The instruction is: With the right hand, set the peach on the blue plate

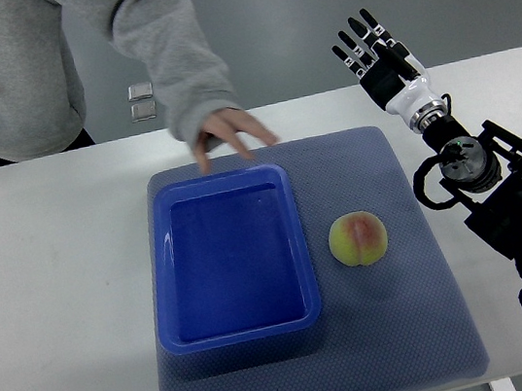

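Note:
A yellow-pink peach (358,238) lies on the blue-grey mat (390,334), just right of the blue plate (229,259), a deep rectangular blue tray with nothing in it. My right hand (366,45) is held up at the table's far right edge, well beyond the peach, fingers spread and holding nothing. Its black arm (507,198) comes in from the right. The left arm is out of view.
A person in a grey sweater stands at the far side; their hand (229,133) hovers over the table just beyond the tray's far rim. The white table (51,305) extends around the mat.

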`<move>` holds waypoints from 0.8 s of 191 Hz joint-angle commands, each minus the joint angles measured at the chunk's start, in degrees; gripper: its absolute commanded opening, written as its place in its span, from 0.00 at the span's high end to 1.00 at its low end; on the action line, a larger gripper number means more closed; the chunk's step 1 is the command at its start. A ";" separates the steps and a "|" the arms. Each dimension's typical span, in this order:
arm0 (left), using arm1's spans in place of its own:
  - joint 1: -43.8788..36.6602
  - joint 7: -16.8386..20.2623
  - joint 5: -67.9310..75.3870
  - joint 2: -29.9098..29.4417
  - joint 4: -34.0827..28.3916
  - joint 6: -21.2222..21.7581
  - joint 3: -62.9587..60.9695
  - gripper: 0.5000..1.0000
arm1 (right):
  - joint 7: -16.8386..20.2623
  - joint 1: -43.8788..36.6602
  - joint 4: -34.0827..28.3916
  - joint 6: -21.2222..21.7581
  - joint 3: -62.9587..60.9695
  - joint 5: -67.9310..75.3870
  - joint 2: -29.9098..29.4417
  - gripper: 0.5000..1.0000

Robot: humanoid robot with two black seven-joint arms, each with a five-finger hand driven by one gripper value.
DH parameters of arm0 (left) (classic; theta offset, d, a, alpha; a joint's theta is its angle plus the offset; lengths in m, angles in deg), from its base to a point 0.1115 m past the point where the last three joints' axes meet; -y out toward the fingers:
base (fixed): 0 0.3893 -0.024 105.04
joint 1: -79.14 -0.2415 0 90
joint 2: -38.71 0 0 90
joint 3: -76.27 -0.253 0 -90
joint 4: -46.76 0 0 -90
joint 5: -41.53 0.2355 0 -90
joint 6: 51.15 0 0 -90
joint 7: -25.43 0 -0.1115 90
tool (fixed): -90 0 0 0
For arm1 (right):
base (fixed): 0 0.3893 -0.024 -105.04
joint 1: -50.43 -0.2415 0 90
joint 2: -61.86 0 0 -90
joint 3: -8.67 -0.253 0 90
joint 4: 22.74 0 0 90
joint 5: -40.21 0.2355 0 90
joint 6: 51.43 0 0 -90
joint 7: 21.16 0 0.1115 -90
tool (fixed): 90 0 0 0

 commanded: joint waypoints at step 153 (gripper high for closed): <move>0.00 0.04 0.08 0.00 0.00 -0.62 0.00 0.00 | 7.12 -12.47 -10.90 6.26 30.16 -19.42 20.83 0.14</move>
